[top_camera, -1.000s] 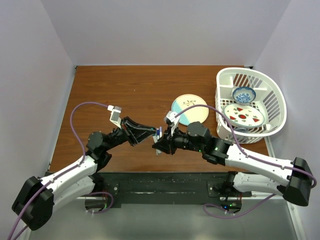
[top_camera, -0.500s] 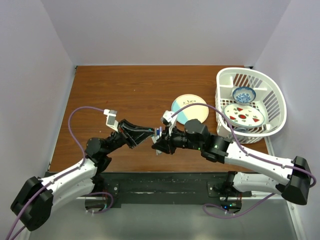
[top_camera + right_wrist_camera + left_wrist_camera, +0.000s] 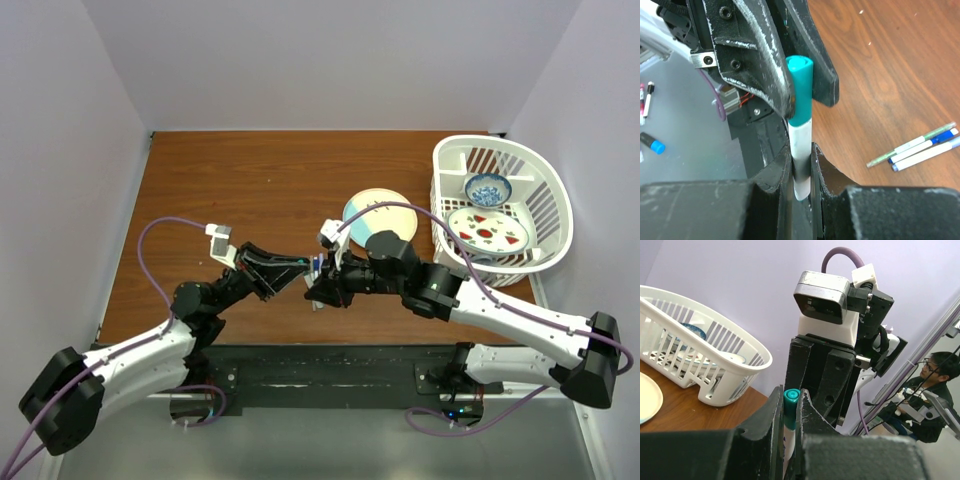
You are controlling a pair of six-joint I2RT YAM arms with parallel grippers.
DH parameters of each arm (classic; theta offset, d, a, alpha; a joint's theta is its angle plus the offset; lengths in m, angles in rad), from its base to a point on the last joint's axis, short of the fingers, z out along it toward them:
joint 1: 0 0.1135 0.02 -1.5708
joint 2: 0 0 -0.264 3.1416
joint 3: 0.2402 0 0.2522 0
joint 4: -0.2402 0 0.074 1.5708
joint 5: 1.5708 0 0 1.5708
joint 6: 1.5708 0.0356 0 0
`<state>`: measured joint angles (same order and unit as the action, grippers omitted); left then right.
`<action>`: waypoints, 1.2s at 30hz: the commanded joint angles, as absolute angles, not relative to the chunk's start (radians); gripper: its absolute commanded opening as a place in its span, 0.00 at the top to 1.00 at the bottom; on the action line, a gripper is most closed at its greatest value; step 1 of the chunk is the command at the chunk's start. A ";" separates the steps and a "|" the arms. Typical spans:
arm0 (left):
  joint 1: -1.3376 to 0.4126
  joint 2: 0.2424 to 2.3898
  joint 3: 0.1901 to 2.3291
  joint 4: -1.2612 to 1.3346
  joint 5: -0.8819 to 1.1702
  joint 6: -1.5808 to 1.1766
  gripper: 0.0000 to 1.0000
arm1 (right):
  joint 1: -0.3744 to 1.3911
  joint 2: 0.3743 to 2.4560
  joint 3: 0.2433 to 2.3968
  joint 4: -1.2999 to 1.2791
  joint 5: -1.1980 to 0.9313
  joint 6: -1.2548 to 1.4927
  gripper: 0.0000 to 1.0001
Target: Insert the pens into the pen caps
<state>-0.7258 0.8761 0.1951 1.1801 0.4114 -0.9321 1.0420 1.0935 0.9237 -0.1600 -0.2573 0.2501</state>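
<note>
A white pen (image 3: 801, 145) with a green pen cap (image 3: 800, 90) on its end is held between both grippers above the table. My right gripper (image 3: 801, 167) is shut on the pen's white barrel. My left gripper (image 3: 790, 405) is shut on the green cap (image 3: 791, 401), with the white barrel showing below it. In the top view the left gripper (image 3: 298, 268) and the right gripper (image 3: 320, 284) meet tip to tip near the table's front middle. Two blue-ended pens (image 3: 925, 150) and a thin greenish stick (image 3: 910, 146) lie together on the wood.
A white basket (image 3: 545, 190) at the right holds a blue bowl (image 3: 488, 187) and a patterned dish (image 3: 488, 228). A pale round plate (image 3: 378, 215) lies just left of it. The brown table (image 3: 250, 180) stretches away behind the arms.
Both wrists have shifted slightly to the left, still joined at the pen. The grips have not changed.
</note>
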 commanded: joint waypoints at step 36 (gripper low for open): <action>-0.873 1.006 0.236 0.775 0.873 -0.905 1.00 | 0.891 0.962 1.134 0.189 -0.261 0.072 1.00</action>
<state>-0.7879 0.9714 0.2943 1.1713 0.4911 -0.9058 0.9524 1.0180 0.9337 -0.2604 -0.4625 0.1631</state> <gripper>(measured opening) 0.103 0.158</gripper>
